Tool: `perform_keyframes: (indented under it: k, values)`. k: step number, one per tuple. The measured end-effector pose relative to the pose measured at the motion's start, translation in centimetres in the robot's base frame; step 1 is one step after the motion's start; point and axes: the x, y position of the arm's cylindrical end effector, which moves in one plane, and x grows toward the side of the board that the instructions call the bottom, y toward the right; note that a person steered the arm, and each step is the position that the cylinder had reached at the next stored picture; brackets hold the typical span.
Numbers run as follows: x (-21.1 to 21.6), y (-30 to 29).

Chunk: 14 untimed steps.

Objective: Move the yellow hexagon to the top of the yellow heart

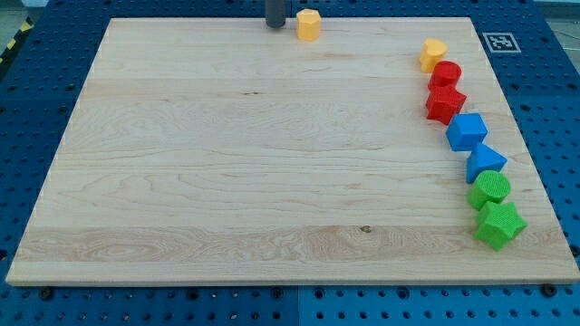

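Observation:
The yellow hexagon (309,24) sits at the top edge of the wooden board, a little right of centre. The yellow heart (433,54) lies near the top right, at the head of a curved row of blocks. My tip (275,25) stands at the top edge just left of the yellow hexagon, with a small gap between them. Only the lowest part of the rod shows.
Below the yellow heart, down the board's right side, run a red cylinder (446,74), a red star (445,103), a blue cube (467,131), a blue triangle (485,162), a green cylinder (491,188) and a green star (499,225). A marker tag (499,42) lies off the top right corner.

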Motion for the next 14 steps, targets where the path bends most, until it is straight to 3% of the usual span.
perform_keyframes:
  k: [4, 11, 14]
  values:
    - [2.9, 6.3]
    - [1.6, 18.9]
    - [1.6, 19.8]
